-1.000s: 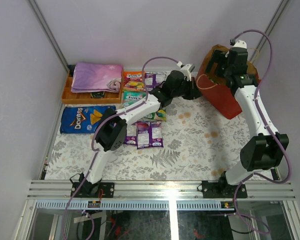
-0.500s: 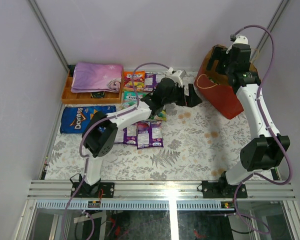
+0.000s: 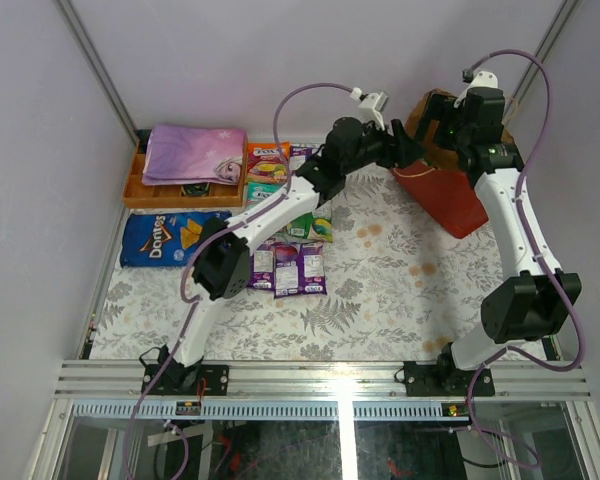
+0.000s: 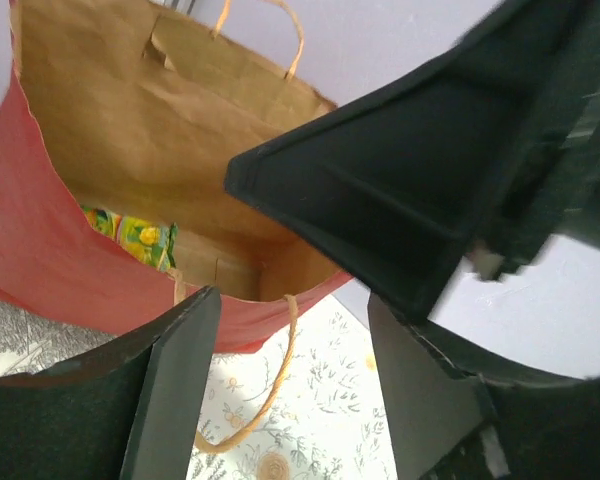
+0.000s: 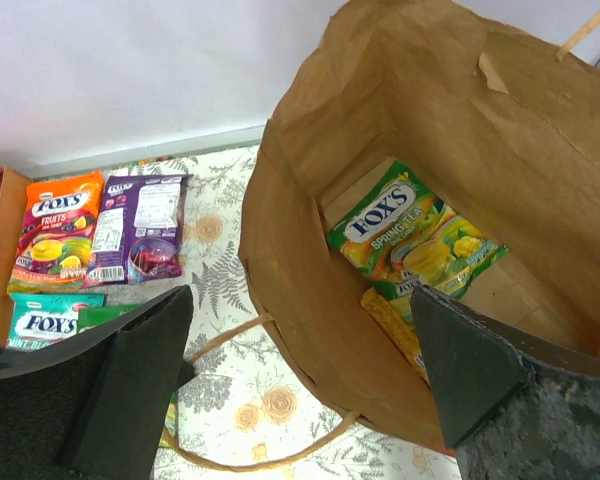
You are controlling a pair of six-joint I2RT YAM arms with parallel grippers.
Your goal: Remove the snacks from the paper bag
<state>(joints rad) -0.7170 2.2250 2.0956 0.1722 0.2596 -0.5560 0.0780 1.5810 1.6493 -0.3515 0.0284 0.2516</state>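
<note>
L gripper (image 4: 290,340) & R gripper (image 5: 300,350), jaws wide & empty, crowd the paper bag (image 3: 450,200) mouth, so they may collide or snag its string handle (image 4: 283,355), tipping it before the green packet (image 5: 420,235) is reached.

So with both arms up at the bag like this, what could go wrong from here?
Collision: the left gripper and right gripper, both open, crowd the mouth of the paper bag and look close enough to clash. Snag: the string handle loops just below the left gripper and might catch. Shove: the green Fox's packet lies deep inside, so a reach may push the bag instead.
</note>
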